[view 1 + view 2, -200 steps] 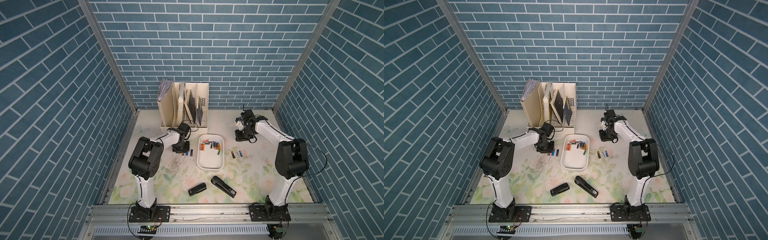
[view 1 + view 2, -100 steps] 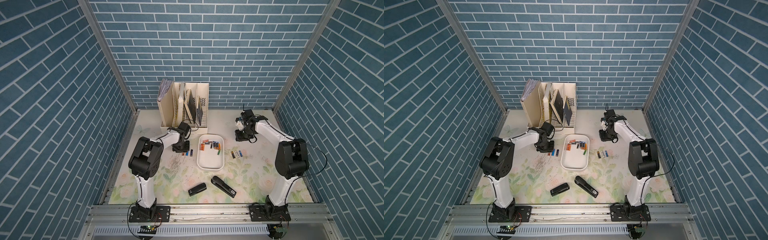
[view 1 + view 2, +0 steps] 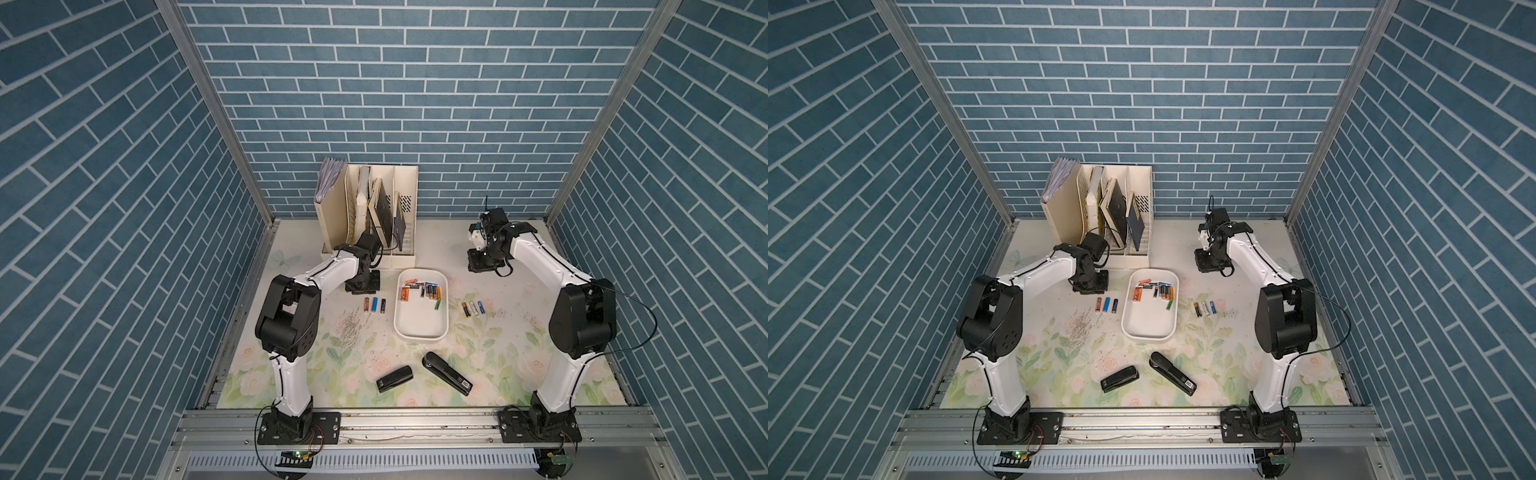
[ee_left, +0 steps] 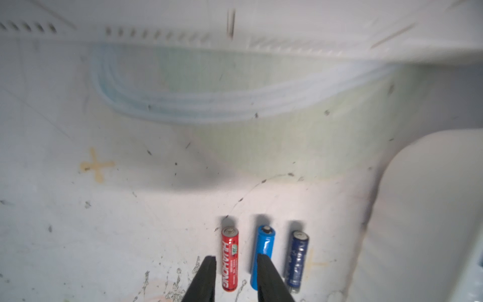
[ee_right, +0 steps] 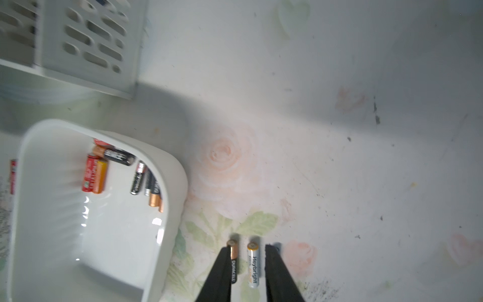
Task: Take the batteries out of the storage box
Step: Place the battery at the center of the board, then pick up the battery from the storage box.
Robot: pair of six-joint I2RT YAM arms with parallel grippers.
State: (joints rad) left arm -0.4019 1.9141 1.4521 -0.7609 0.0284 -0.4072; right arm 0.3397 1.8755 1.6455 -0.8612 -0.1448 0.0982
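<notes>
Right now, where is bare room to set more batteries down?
Free: between the file holder and the right arm; between the storage box and that arm's base. Crowded: battery rows on both sides of the box; staplers in front.

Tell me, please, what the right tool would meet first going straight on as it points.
Probably the white battery on the mat, which lies straight ahead of the right tool; depth is unclear.

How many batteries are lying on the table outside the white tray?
6. Three left of the storage box: red battery, light blue battery, dark blue battery. Three right of it: black-and-gold battery, white battery, blue battery. None look hidden.
</notes>
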